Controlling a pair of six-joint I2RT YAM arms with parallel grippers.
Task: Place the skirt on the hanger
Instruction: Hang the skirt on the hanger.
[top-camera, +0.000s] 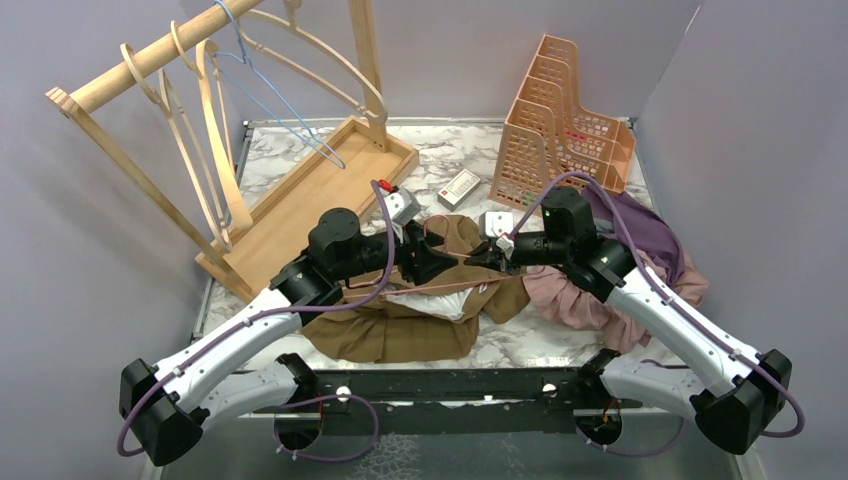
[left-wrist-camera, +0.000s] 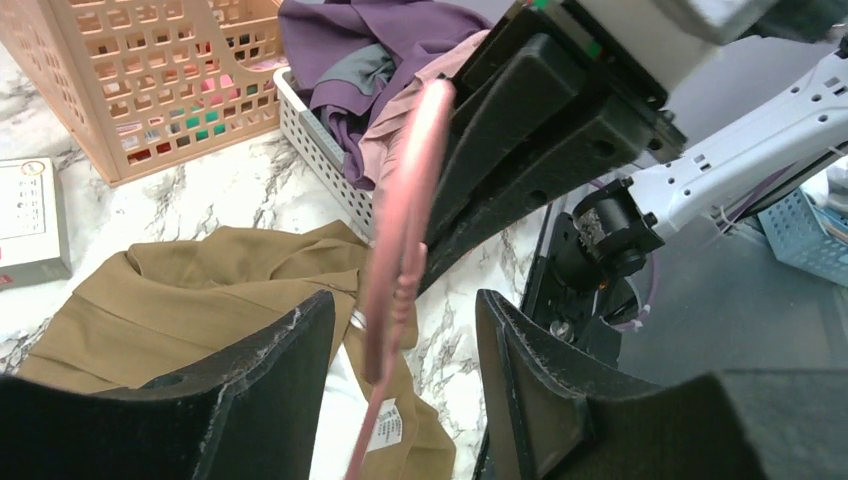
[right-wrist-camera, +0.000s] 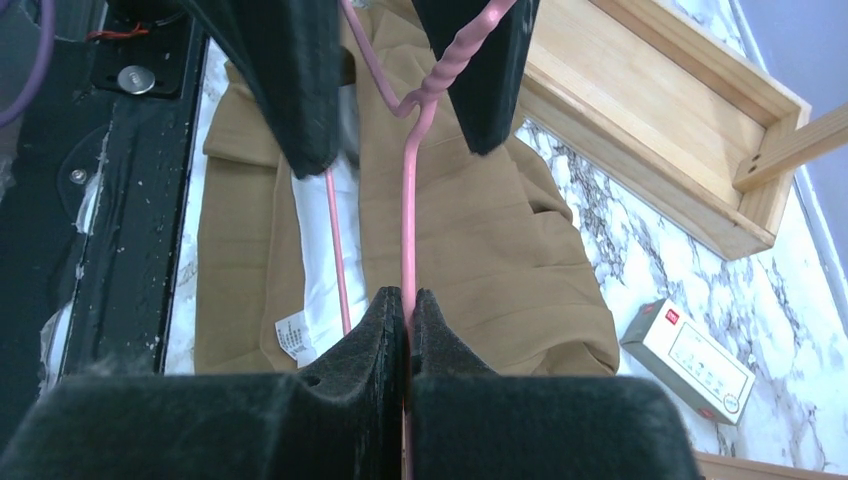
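1. Tan skirt (top-camera: 400, 335): I saw it lying rumpled, lower centre of the overhead frame.
2. Left gripper (left-wrist-camera: 400, 325): jaws stood parted around the hanger's twisted neck.
3. Right gripper (right-wrist-camera: 410, 305): clamped on the pink wire hanger (right-wrist-camera: 408, 220), above the skirt.

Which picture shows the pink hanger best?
The right wrist view: the hanger looks sharp, from its twisted neck down into the shut right pincer. The left wrist view shows it blurry, inside the open left pincer. The top view shows only a thin pink line over the skirt.
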